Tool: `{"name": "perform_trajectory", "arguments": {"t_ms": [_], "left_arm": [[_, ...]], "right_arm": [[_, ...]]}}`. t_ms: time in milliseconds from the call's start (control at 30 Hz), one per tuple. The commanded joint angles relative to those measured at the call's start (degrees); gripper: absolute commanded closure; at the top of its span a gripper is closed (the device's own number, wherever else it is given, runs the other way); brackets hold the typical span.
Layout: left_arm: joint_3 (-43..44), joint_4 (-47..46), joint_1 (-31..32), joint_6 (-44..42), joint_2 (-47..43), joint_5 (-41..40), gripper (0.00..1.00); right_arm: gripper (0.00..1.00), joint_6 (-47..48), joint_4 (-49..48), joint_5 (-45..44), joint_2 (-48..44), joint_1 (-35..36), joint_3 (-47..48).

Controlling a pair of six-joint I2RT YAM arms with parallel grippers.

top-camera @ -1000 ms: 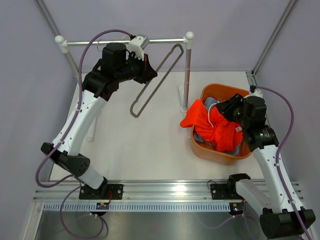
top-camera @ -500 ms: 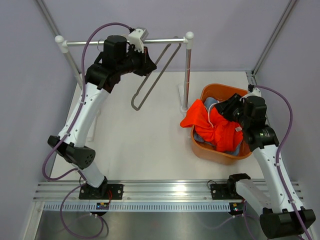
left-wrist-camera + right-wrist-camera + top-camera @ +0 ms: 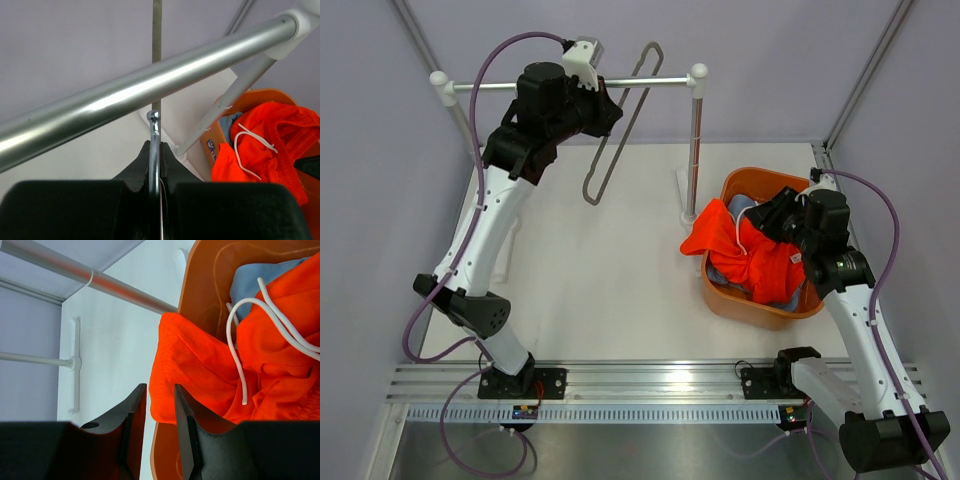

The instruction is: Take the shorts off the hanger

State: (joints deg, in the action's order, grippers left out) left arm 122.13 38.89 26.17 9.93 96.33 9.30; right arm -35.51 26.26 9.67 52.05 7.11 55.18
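Observation:
In the top view the bare grey hanger (image 3: 620,150) tilts up past the rail (image 3: 500,86), and my left gripper (image 3: 605,103) is shut on its metal hook (image 3: 154,131), which rises just under the rail (image 3: 150,90). The orange shorts (image 3: 750,255) with a white drawstring (image 3: 235,340) lie in the orange basket (image 3: 760,310), one edge draped over its left rim. The light blue shorts (image 3: 741,206) show beneath them. Over the basket's far side hovers my right gripper (image 3: 158,390), open, with nothing between its fingers.
The rail stands on a post (image 3: 696,140) with a white foot (image 3: 684,190) just left of the basket. Frame posts and grey walls close in the back and sides. The white table (image 3: 610,290) lies between the arms.
My left arm has lifted the hanger up and back, so its loop now pokes above the rail. The right arm has barely moved.

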Motion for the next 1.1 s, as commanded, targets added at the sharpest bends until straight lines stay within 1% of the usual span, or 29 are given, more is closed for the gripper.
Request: {"name": "perform_trajectory", "arguments": {"t_ms": [0, 267, 600, 633, 767, 800, 833, 933, 1067], "left_arm": [[3.38, -5.76, -0.16, 0.44, -0.1, -3.23, 1.0], [7.86, -5.23, -0.16, 0.52, 5.17, -4.29, 1.0], [7.16, -4.97, -0.16, 1.14, 8.69, -4.55, 1.0], [6.9, -4.88, -0.16, 1.23, 8.61, -4.55, 0.99], [4.88, -5.85, -0.16, 1.32, 7.47, -4.64, 0.9], [4.35, -6.02, -0.07, 1.32, 7.03, -4.82, 0.83], [3.22, -6.46, -0.16, 1.32, 6.59, -4.73, 0.81], [0.76, -7.34, -0.16, 1.23, 4.22, -4.82, 0.76], [-1.45, -8.75, -0.07, 0.96, 1.14, -5.08, 0.75]], "right_arm": [[0.63, 1.14, -1.92, 1.49, -0.11, -0.26, 2.3], [0.63, 1.67, -1.04, 1.4, -0.64, -0.26, 2.39], [0.63, 1.58, -0.77, 1.49, -0.55, -0.26, 2.39], [0.63, 1.58, -0.77, 1.58, -0.55, -0.26, 2.3], [0.63, 1.58, -0.77, 1.49, -0.55, -0.26, 2.04], [0.63, 1.58, -0.6, 1.49, -0.64, -0.26, 2.04], [0.63, 1.58, -0.51, 1.58, -0.64, -0.26, 2.13], [0.63, 1.49, -0.42, 1.58, -0.81, -0.26, 2.21], [0.63, 1.4, -0.33, 1.66, -1.08, -0.26, 2.22]]}}
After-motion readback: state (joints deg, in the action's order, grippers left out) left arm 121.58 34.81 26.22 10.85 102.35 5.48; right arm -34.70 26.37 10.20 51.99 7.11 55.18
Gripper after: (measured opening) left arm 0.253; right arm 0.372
